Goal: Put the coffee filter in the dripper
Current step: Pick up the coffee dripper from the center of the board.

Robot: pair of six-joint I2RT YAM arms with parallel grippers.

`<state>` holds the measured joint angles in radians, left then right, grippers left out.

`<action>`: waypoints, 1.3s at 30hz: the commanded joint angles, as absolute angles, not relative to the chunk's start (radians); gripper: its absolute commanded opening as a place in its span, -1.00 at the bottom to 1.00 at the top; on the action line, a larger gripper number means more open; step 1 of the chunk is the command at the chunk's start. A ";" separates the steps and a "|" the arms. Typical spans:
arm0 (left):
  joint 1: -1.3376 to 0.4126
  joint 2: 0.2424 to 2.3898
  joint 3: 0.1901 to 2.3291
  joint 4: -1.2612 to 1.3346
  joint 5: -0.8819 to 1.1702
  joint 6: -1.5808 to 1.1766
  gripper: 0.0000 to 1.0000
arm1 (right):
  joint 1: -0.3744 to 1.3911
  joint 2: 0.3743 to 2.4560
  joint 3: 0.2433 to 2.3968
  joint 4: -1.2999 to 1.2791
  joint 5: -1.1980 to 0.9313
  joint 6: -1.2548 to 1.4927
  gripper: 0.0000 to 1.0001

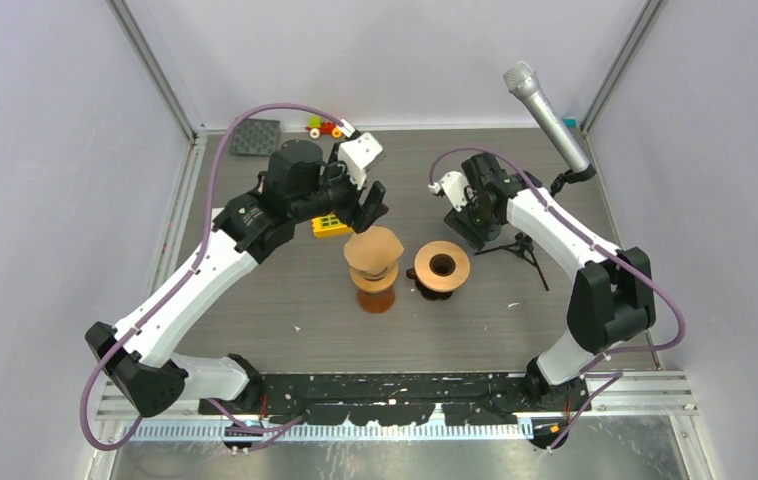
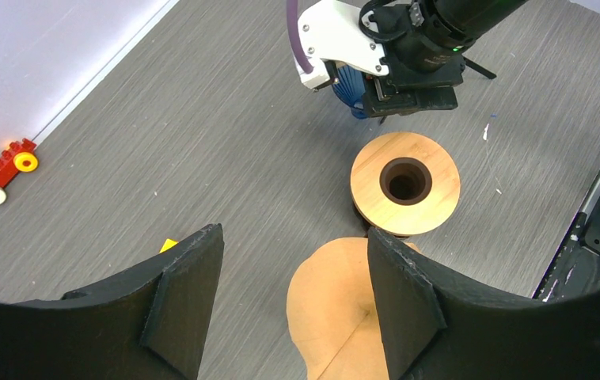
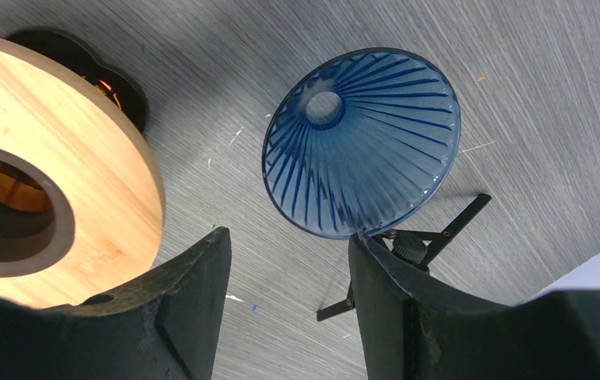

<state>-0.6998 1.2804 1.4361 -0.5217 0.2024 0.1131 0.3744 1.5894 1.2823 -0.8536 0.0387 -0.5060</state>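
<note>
The left gripper is shown parted over the coffee filter, whose rim should be pinched lightly; the dripper is seen beside the likewise unclenched right gripper.

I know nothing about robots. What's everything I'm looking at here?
coffee filter: one, brown, centre.
brown holder: one, under the filter.
wooden ring stand: one, tan, right of the filter.
dripper: one, clear blue, behind the stand.
microphone: one, silver, back right, on a black tripod.
toy car: one, red and yellow, back edge.
yellow block: one, left of the filter.
dark mat: one, back left.
left gripper: one, black, open above the filter.
right gripper: one, black, open beside the dripper.
</note>
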 commanded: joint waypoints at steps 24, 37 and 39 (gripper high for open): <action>-0.696 1.286 1.473 -0.497 0.194 0.129 0.40 | 0.362 1.716 1.360 -0.827 0.025 -0.600 -0.65; -0.695 1.268 1.462 -0.491 0.139 0.119 0.40 | 0.389 1.599 1.477 -0.934 0.080 -0.628 -0.99; -0.693 1.263 1.459 -0.478 0.072 0.105 0.40 | 0.406 1.570 1.497 -0.955 0.095 -0.631 -0.99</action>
